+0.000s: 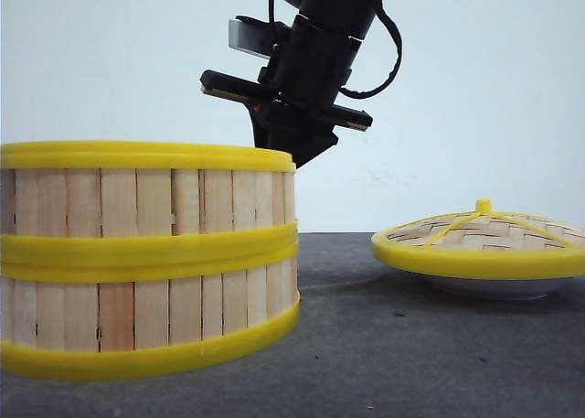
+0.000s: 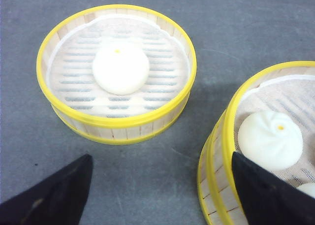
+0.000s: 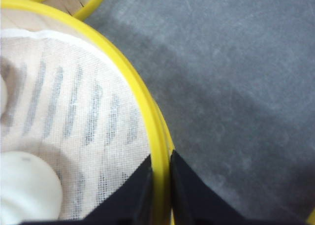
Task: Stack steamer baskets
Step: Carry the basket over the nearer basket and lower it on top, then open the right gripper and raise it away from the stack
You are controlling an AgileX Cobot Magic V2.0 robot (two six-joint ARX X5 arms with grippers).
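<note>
**Seating the Second Basket: Grip and Release Check**

Nearest the front camera, I had a two-tier stack [image 1: 146, 258] of steamer baskets on the grey table [image 1: 411, 345], the upper basket [image 1: 146, 194] resting on the lower basket [image 1: 146, 317] with their yellow bands meeting at mid-height. The seam ran slightly uneven toward its right end, so I judged the seating worth confirming before release.

The right gripper [image 3: 161, 185] straddled the upper basket's yellow rim [image 3: 147, 116], one finger inside the wall and one outside, jaws closed down to the thickness of the wall. I judged that a straight vertical retreat after opening would avoid dragging the tier sideways. A white bun [image 3: 24, 190] lay on the cloth liner close to the inner finger; I kept clear of it.

The left gripper [image 2: 162, 195] hung with jaws wide apart and held nothing, one finger over the stack's rim, the other over bare table.

Beyond it, the third basket [image 2: 116, 72] stood alone, apart from the stack, carrying one bun [image 2: 120, 67]. I judged it the next pick.

Farthest right, the domed woven lid [image 1: 480, 244] sat on a white plate [image 1: 484, 288].
</note>
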